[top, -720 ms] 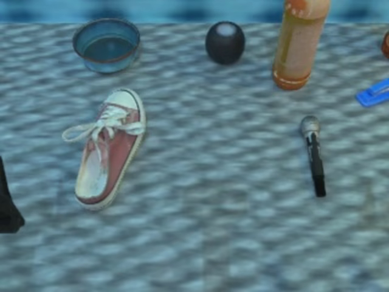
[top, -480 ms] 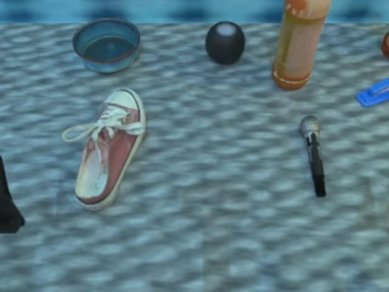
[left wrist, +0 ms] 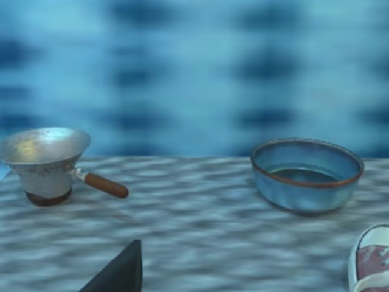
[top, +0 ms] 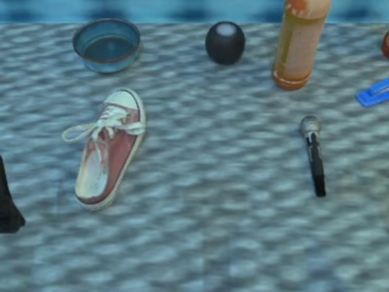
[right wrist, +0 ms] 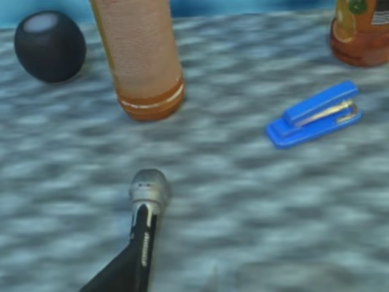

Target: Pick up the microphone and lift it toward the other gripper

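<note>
Top view looks straight down; the low left wrist view shares its bowl [top: 107,44] and the right one its microphone [top: 313,153].

The microphone [top: 313,155] lies flat on the right half of the table [top: 219,231], with bare cloth open on its left, right and near sides. Beyond its head stands 1 tall orange bottle [top: 299,42], the nearest obstacle. The blue stapler [top: 373,92] lies well apart near the right edge. The black ball [top: 225,42], shoe [top: 110,149] and bowl [top: 107,44] sit farther left.
</note>
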Action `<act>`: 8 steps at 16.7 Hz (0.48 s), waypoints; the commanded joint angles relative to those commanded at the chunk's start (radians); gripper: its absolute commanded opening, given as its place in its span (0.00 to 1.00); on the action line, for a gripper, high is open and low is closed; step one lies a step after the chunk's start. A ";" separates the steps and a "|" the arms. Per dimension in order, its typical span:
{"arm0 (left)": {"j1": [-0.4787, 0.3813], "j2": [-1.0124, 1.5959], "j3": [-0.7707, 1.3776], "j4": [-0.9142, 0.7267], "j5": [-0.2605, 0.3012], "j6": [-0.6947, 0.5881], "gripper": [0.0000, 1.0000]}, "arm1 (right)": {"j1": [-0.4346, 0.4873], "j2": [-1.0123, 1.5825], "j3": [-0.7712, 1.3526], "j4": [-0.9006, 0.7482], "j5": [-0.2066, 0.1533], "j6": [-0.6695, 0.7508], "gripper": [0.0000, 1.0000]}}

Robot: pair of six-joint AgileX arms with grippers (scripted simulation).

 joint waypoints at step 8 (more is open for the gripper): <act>0.000 0.000 0.000 0.000 0.000 0.000 1.00 | 0.141 0.841 0.581 -0.424 0.017 0.152 1.00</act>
